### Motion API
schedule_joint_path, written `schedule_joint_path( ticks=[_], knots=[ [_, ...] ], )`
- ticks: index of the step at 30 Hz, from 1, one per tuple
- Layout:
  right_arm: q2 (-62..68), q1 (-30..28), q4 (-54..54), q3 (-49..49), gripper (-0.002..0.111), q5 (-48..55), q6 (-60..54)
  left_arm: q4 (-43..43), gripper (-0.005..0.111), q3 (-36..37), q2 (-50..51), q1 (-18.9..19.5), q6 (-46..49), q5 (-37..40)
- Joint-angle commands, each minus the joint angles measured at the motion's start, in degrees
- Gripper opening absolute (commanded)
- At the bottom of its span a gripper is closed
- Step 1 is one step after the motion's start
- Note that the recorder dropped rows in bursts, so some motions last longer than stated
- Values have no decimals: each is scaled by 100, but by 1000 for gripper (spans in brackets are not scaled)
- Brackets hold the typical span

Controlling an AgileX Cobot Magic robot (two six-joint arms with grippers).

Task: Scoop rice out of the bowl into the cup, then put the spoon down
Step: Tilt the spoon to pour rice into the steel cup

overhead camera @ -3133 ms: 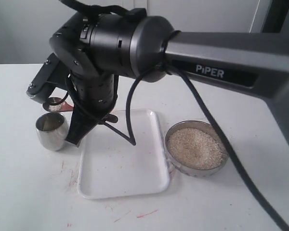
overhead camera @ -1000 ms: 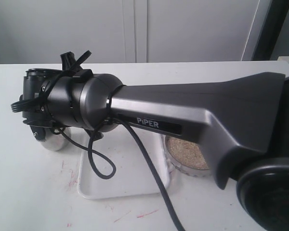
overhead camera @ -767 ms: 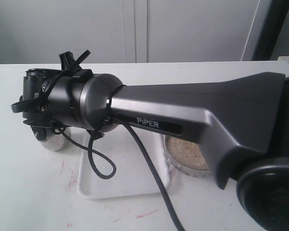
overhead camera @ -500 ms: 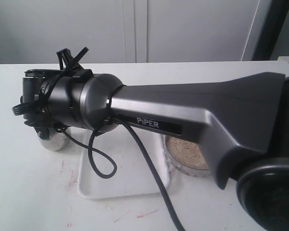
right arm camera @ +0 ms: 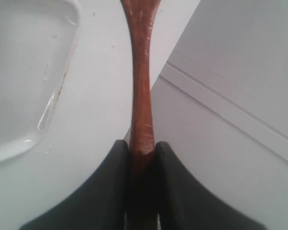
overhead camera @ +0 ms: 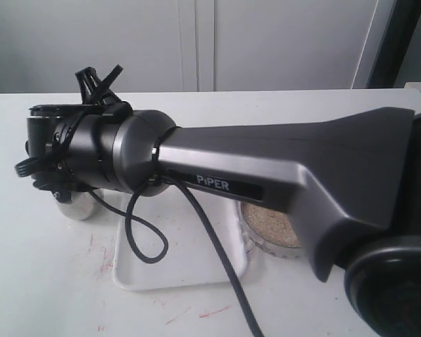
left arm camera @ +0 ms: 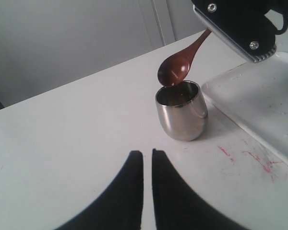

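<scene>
While the right claw (right arm camera: 143,148) is clamped tight on the thin handle of the wooden spoon (left arm camera: 175,68), the spoon's oval end hangs tipped just over the rim of the shiny steel cup (left arm camera: 181,116). I cannot tell if the spoon and the cup touch. The cup stands upright on the white counter (left arm camera: 62,134).

Seen from the outside camera, the cup sits at 9 o'clock from the white tray (overhead camera: 182,270), just beside it. Most of the cup is hidden behind the big dark right arm (overhead camera: 266,161), which reaches across the middle. At 3 o'clock from the tray, just beside it, sits the glass bowl (overhead camera: 266,250) with the ribbed side. The pale rice (overhead camera: 266,223) lies in the bowl, and the arm hides part of it too. A black cable (overhead camera: 149,242) hangs from the arm in a loop over the tray.

The left claw (left arm camera: 147,182) has its two black fingers nearly together, with only a thin slit showing and nothing in it. It is well above the counter, and well away from the cup. Small red marks (left arm camera: 245,155) dot the counter beside the tray.
</scene>
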Motion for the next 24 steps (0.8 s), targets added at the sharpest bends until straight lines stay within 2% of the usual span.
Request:
schedule_joint_path(
  ticks=[1,13,18,24],
  knots=[
    [-16,161,-213,-27,0,-80,-50,-39,14,-18,-5,-16,-8,-37],
    [-16,149,-179,-27,0,144,178,-39,14,-18,-5,-16,-8,-37],
    [-16,149,-212,-27,0,144,1035,-39,14,-18,-5,-16,-8,-37],
    [-64,135,-199,-27,0,174,2707,-39,14,-18,-5,-16,-8,-37]
  ],
)
